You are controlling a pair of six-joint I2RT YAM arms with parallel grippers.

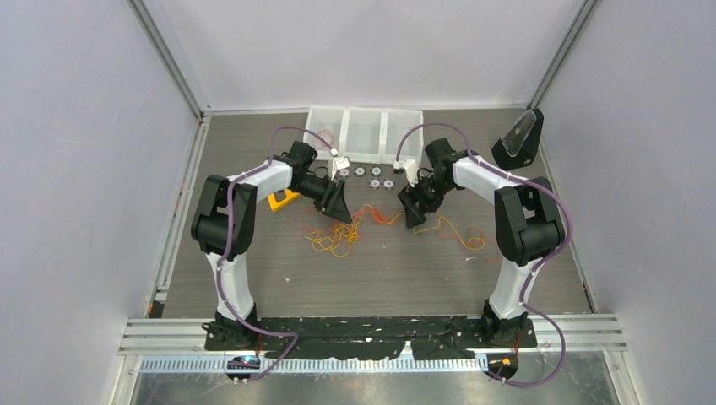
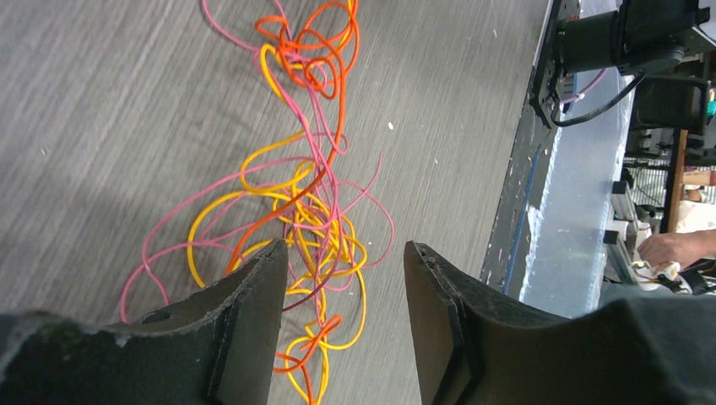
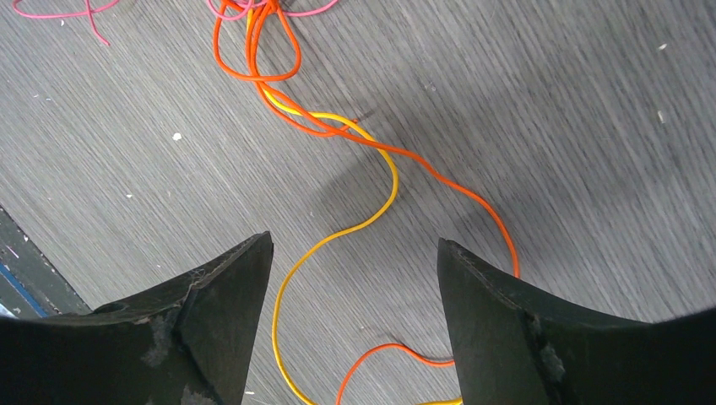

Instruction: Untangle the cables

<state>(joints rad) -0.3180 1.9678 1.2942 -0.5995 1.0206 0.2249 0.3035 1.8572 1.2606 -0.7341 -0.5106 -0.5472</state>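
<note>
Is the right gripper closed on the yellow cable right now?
No, the right gripper is wide open, and the yellow cable lies loose on the table, running through the gap.

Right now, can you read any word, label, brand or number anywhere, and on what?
None can be read.
The cables, the clear bins and the table show no print.
The small lit device by the left arm's base is too small to read.
</note>
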